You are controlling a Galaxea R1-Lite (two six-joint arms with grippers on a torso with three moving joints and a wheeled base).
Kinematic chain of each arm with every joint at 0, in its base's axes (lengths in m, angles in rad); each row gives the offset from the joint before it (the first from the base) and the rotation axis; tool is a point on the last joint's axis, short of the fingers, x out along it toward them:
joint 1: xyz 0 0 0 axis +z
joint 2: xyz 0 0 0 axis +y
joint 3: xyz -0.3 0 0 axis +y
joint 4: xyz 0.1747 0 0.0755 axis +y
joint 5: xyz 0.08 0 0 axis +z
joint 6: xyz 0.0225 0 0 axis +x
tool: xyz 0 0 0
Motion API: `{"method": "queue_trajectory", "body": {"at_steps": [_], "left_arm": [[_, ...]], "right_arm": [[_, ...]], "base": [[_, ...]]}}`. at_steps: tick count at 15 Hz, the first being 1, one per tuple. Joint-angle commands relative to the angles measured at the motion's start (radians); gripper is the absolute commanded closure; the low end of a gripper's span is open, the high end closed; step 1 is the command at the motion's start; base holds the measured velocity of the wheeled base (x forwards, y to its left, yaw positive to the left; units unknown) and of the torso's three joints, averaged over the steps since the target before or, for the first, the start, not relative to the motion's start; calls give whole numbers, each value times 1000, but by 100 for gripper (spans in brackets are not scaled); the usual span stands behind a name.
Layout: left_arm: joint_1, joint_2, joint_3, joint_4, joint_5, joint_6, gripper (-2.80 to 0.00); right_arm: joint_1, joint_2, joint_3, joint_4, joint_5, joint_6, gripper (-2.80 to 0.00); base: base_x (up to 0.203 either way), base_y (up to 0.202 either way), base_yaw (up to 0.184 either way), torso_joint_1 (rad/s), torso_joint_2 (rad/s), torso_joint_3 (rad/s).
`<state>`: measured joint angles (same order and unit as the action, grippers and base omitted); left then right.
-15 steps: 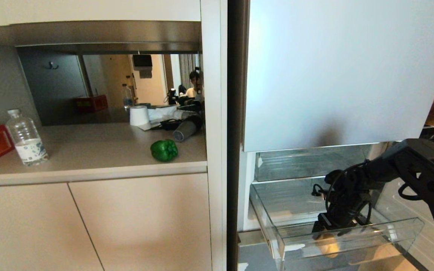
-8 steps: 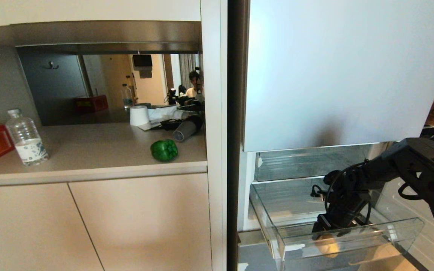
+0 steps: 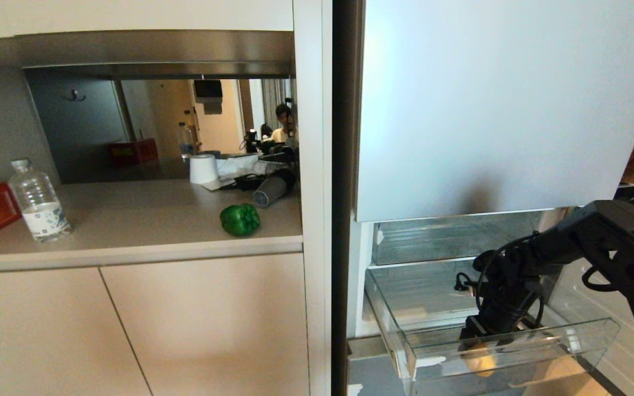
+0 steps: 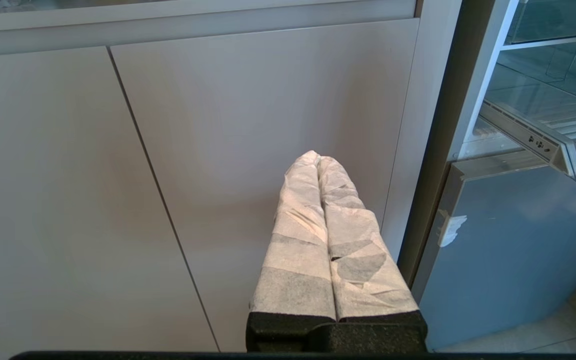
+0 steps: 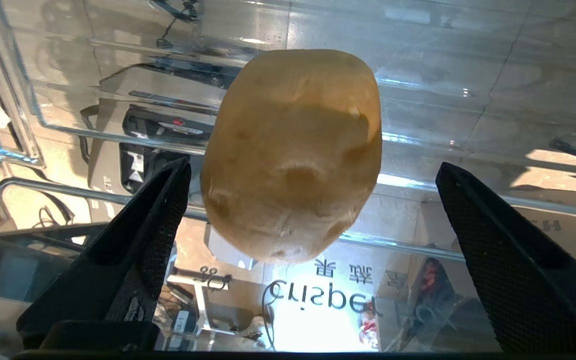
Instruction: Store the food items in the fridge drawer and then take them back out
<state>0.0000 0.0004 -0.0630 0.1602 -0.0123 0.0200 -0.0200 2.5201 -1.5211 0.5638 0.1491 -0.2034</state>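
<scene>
Right gripper [image 5: 308, 250]: fingers spread wide, holding nothing.
Tan-brown oval potato [image 5: 293, 155]: between the fingers, nearer one, long axis pointing away.

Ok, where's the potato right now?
The potato lies in the pulled-out clear fridge drawer, low on the right of the head view, between the right gripper's open fingers. The bell pepper sits on the counter further left.
</scene>
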Motion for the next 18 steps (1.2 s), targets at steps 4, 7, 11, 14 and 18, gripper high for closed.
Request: {"method": "queue_trajectory", "body": {"at_steps": [4,7,11,14,18], "left_arm": [[1,-2,0,1,0,0,0],[0,-2,0,1,0,0,0],[0,-2,0,1,0,0,0],[0,-2,0,2,0,0,0],[0,-2,0,1,0,0,0]], "right_arm": [[0,36,-23,4,1,2,-280],[1,45,-40,4,1,4,-280],[0,52,-64,4,0,6,-280],[0,59,-64,5,-2,7,-280],[2,63,-64,7,-23,6,-280]], "base": [[0,0,0,0,0,0],[0,0,0,0,0,0],[0,0,0,0,0,0],[0,0,0,0,0,0],[0,0,0,0,0,0]]}}
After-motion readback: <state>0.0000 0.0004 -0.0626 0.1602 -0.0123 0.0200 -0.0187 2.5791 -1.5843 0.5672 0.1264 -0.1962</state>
